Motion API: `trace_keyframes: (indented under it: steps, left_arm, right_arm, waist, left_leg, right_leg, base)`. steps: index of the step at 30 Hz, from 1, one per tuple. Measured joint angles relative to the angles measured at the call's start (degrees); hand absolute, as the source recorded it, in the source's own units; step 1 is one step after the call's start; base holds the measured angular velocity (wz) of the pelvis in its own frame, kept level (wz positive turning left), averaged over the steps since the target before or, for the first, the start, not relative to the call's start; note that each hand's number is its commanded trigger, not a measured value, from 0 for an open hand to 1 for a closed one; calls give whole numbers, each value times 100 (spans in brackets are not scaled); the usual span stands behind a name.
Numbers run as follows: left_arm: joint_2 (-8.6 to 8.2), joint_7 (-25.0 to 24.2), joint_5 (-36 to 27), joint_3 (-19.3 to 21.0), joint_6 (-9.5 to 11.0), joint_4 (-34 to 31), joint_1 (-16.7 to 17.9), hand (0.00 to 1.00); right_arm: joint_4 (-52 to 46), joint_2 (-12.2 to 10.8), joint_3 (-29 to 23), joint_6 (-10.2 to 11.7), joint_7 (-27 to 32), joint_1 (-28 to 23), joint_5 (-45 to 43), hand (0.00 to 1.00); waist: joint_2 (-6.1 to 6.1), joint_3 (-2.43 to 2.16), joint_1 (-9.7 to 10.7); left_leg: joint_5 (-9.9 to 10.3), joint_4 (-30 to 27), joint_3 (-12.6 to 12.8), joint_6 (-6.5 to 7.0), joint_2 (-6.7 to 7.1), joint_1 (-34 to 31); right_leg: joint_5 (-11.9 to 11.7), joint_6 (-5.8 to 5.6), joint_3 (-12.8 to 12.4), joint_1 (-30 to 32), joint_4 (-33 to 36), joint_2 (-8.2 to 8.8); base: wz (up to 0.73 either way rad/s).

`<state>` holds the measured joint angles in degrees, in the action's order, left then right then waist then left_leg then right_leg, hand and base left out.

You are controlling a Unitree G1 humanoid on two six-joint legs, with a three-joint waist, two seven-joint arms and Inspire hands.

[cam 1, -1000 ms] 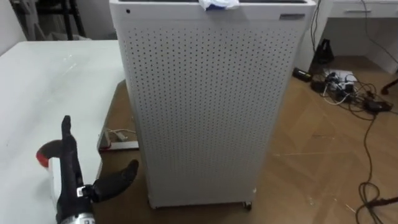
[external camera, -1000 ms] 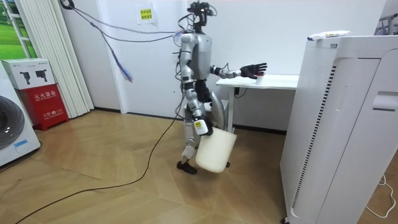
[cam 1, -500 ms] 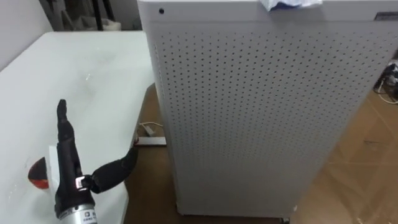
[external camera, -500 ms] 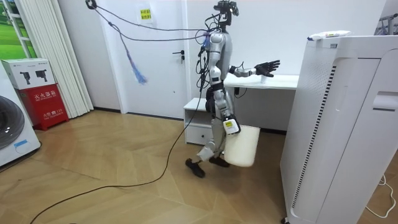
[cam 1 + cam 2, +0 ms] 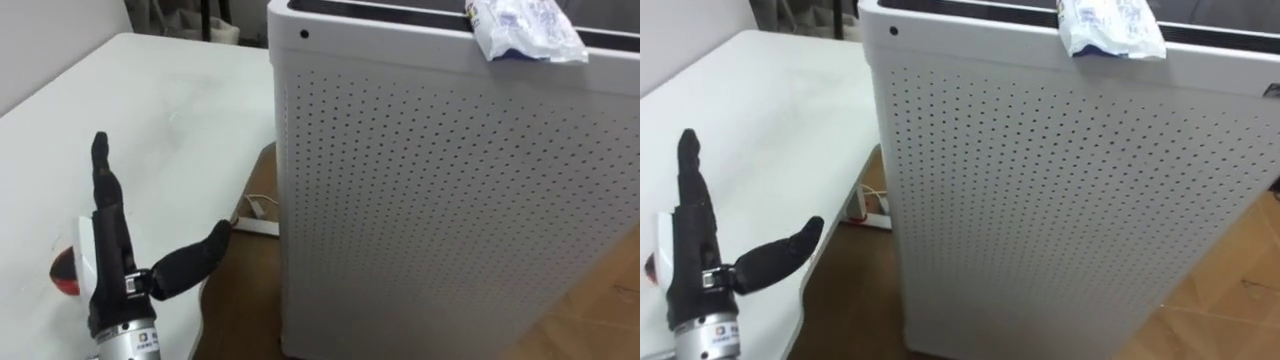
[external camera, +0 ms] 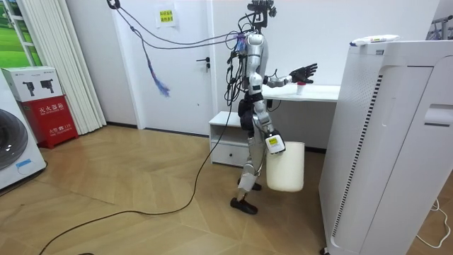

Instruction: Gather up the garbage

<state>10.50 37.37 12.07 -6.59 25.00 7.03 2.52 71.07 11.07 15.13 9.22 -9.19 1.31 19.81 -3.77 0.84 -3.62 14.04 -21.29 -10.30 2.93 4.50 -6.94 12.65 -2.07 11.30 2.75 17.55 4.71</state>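
One change: the robot is closer to the cabinet (image 5: 430, 190) than a second ago, and it stands now at the table (image 5: 150, 110) end. The cabinet top shows larger.

Wrapper (image 5: 525, 28) lies at the front edge of that top, lapping over it, untouched. Judgement: approach nearly done, reach comes next.

Left hand (image 5: 115, 270) is raised over the table's near edge, fingers straight, thumb spread, empty.

Bin (image 6: 285, 166) hangs at the right hand (image 6: 274, 144). I cannot tell its grip, and the bin's contents are hidden.
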Motion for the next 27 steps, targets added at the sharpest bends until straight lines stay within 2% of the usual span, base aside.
trace_keyframes:
  steps: [2,6,12,21,27]
  left_arm:
    - [0,-33,13,-40,1,-130,24,0]
    - [0,-83,109,-41,0,-186,25,0]
    - [6,-91,110,-56,-1,-670,25,0]
    - [42,-83,120,-49,-1,-871,59,0]
    - [47,-52,135,-25,-1,-951,91,0]
  right_arm:
    - [38,-1,0,-2,-111,-1,-9,100]
    - [73,-6,-2,-1,-181,-3,-7,100]
    - [159,-5,-8,-1,-229,23,-13,100]
    - [278,-5,-9,-1,-319,64,-229,100]
    - [272,-5,-16,-4,-351,62,-220,100]
  waist:
    - [-26,15,4]
    - [-59,10,16]
    - [-59,7,27]
    - [22,1,17]
    - [55,-26,15]
  left_leg:
    - [-6,15,0,-7,-7,19]
    - [-9,14,2,-8,-29,39]
    - [-9,37,-104,-8,-21,40]
    - [-9,200,-156,-8,2,362]
    - [-10,265,-203,-13,-1,373]
  right_leg:
    - [0,0,1,0,-15,0]
    - [-4,3,7,-66,-118,-1]
    - [-63,-5,129,-205,-340,-25]
    - [-78,-11,164,-567,-523,-52]
    - [-81,-6,223,-573,-563,-59]
  base:
    - [0]
    - [0]
    - [10]
    - [2]
    - [4]
